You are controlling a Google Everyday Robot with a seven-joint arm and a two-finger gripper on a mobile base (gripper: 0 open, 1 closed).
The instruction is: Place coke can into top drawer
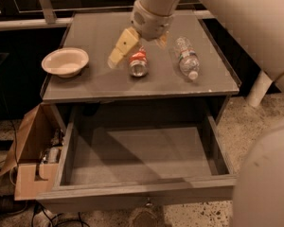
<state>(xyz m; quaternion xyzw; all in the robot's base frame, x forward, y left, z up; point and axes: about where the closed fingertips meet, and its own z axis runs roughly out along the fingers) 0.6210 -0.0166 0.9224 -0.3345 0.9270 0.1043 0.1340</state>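
The coke can (138,63), red with a silver end, lies on its side on the cabinet top (99,32), its end facing the front. My gripper (142,45) hangs just above and behind the can. It is open, with one yellowish finger (123,46) to the can's left and the other finger to its right, neither closed on it. The top drawer (142,155) is pulled out below the cabinet top and holds nothing.
A clear plastic water bottle (187,56) lies right of the can. A white bowl (65,61) sits at the left of the top. A brown cardboard box (31,145) stands on the floor left of the drawer. My arm fills the right side.
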